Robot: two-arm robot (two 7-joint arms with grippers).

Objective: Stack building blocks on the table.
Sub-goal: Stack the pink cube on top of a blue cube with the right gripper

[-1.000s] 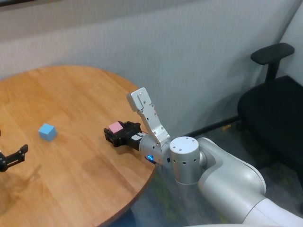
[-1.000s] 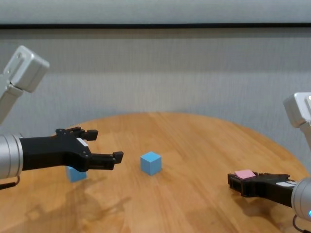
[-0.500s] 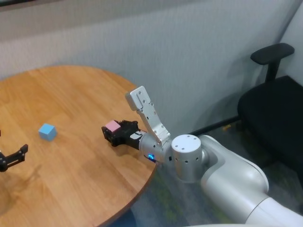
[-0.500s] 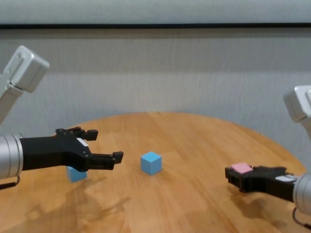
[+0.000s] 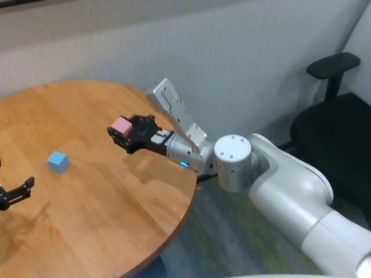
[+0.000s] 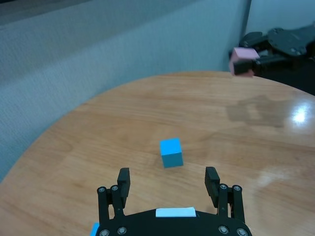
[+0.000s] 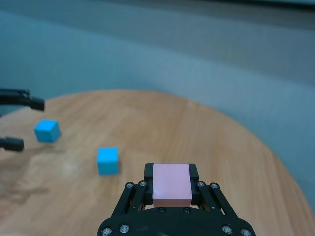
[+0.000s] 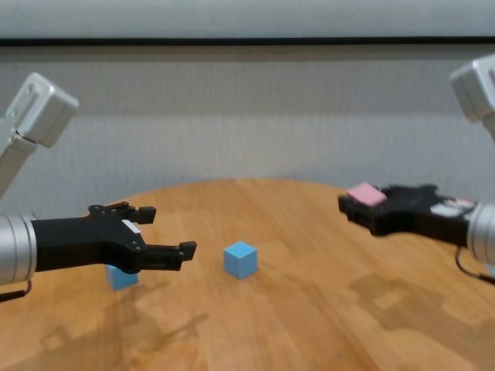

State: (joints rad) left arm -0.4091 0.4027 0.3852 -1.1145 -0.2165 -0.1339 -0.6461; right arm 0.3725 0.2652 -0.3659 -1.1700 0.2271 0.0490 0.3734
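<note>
My right gripper is shut on the pink block and holds it in the air above the right part of the round wooden table. The pink block also shows in the right wrist view, the chest view and the left wrist view. One light blue block sits on the table left of it, also in the chest view and the left wrist view. A second light blue block sits behind my left gripper, which is open and empty above the table's left side.
A black office chair stands on the floor to the right, beyond the table's edge. A grey wall runs behind the table.
My right gripper has risen and moved left over the table with the pink block in it. The left arm has not moved.
</note>
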